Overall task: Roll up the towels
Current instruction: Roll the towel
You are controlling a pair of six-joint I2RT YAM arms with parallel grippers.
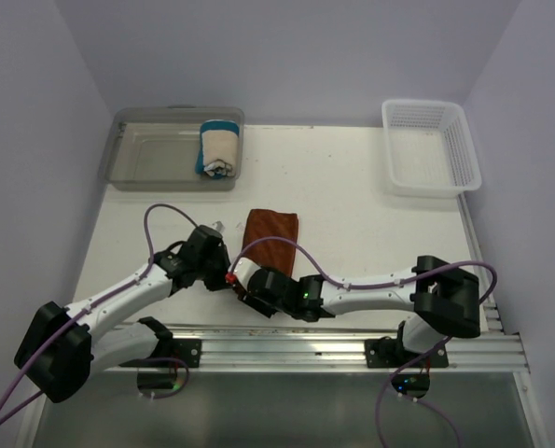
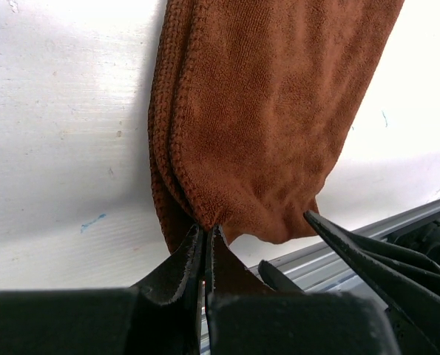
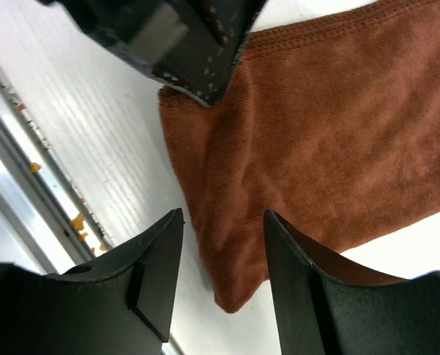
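A rust-brown towel (image 1: 271, 231) lies folded in a long strip on the white table, its near end between my two grippers. My left gripper (image 2: 207, 230) is shut on the near left corner of that towel (image 2: 264, 111). My right gripper (image 3: 223, 215) stands open, its fingers on either side of the near right corner of the brown towel (image 3: 338, 133) without pinching it. The left gripper's fingers (image 3: 197, 66) show at the top of the right wrist view. A cream towel with blue edges (image 1: 218, 147) sits rolled inside the clear bin (image 1: 156, 157).
A white mesh basket (image 1: 429, 149) stands at the back right of the table. An aluminium rail (image 1: 352, 338) runs along the near edge, just in front of both grippers. The clear bin is at the back left.
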